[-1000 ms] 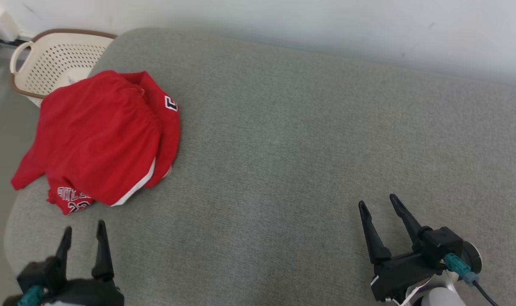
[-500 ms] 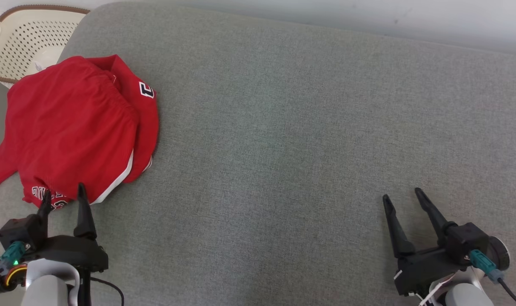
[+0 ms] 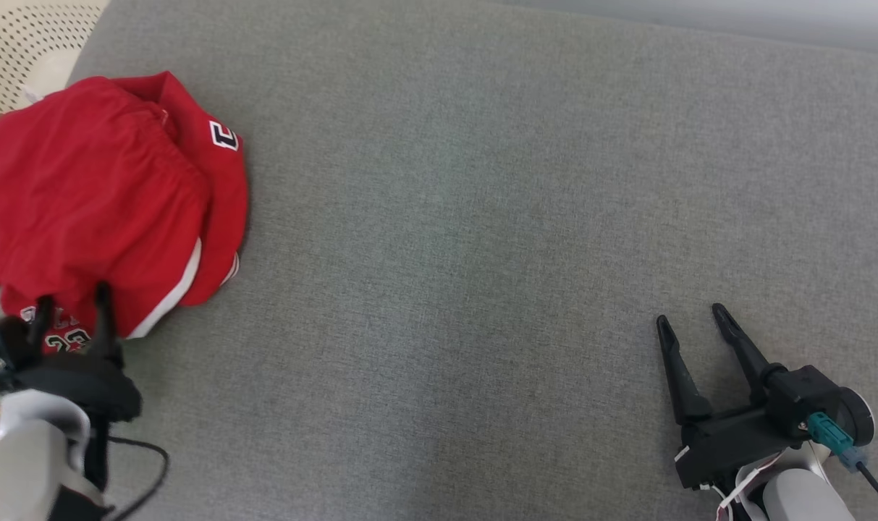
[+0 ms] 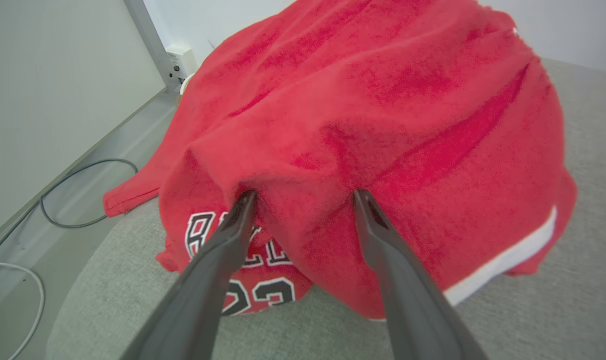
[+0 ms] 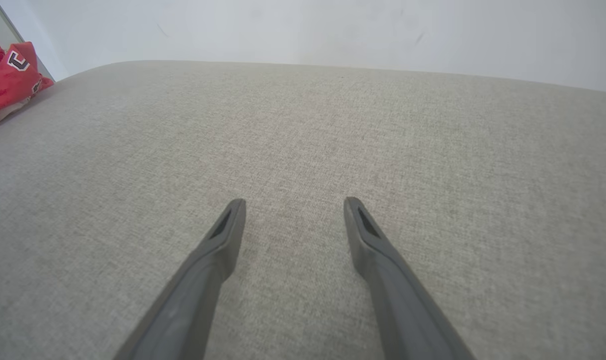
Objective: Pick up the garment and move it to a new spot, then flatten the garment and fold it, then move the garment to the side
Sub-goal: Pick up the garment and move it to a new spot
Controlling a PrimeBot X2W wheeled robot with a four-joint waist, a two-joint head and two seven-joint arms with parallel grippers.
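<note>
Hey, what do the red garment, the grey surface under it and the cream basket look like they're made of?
Red garment: soft matte fabric, likely a sports knit. It shows a fuzzy texture up close, limp folds and lettering that looks sewn on.
Grey surface: matte woven upholstery cloth with a fine flecked weave. Its rounded edges suggest padding.
Cream basket: probably smooth moulded plastic, with regular rows of small holes.

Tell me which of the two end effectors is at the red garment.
The left end effector: its open jaws reach the near edge of the crumpled red fabric garment. The right end effector is open over bare grey upholstery, well away.
</note>
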